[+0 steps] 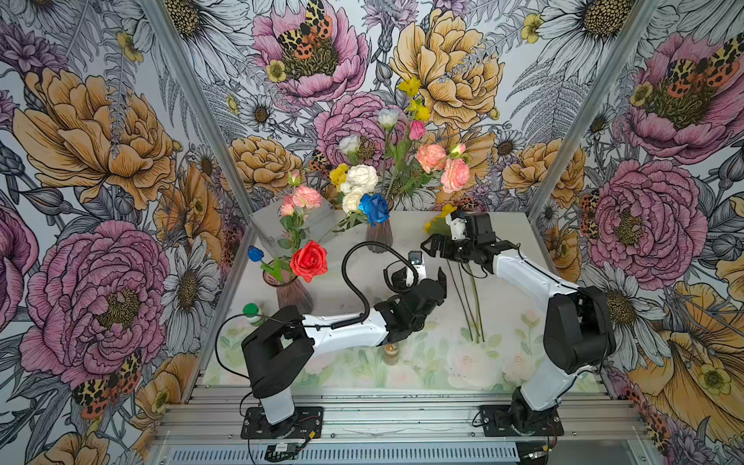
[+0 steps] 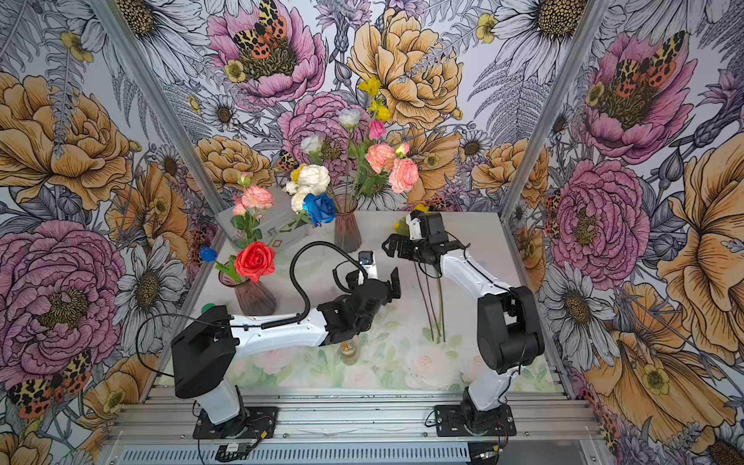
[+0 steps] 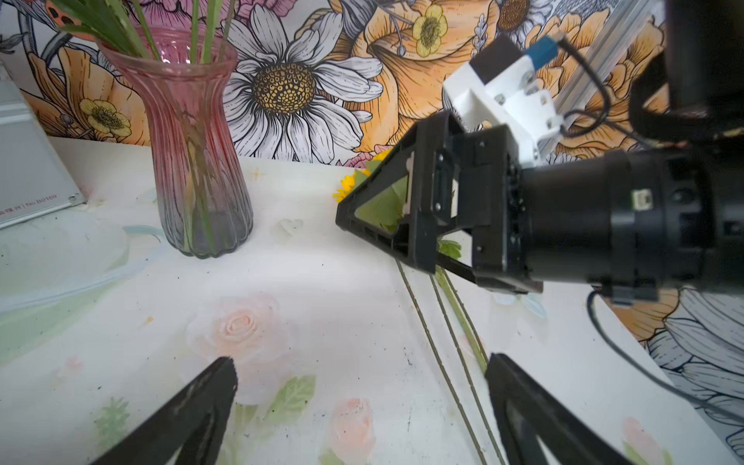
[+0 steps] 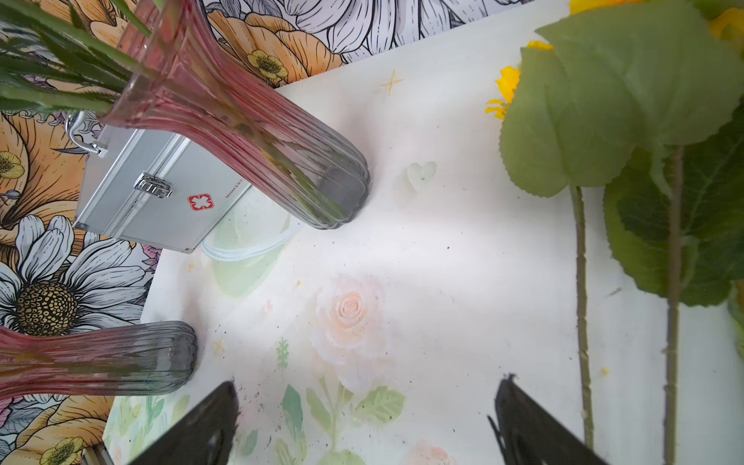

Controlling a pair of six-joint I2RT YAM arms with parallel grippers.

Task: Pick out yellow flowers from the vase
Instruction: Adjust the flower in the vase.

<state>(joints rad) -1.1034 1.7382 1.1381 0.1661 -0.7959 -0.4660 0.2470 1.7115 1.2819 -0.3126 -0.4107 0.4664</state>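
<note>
In a top view, we see yellow flowers lying on the table, heads beneath the right gripper. Yellow sprays stand in the vase.

Left wrist: left gripper spread, empty.

Right wrist: right gripper wide apart, empty, with sunflower petals, broad leaves and green stems alongside.

There are two ribbed pink glass vases, the back vase and the front vase. There is one red rose. Two blooms are blue: a large blue rose and a small blue bud. Two yellow sprays show in the back vase: a tall yellow spray and a low yellow cluster. Three long flower stems lie loose. There is one silver metal case and one round green cap.
</note>
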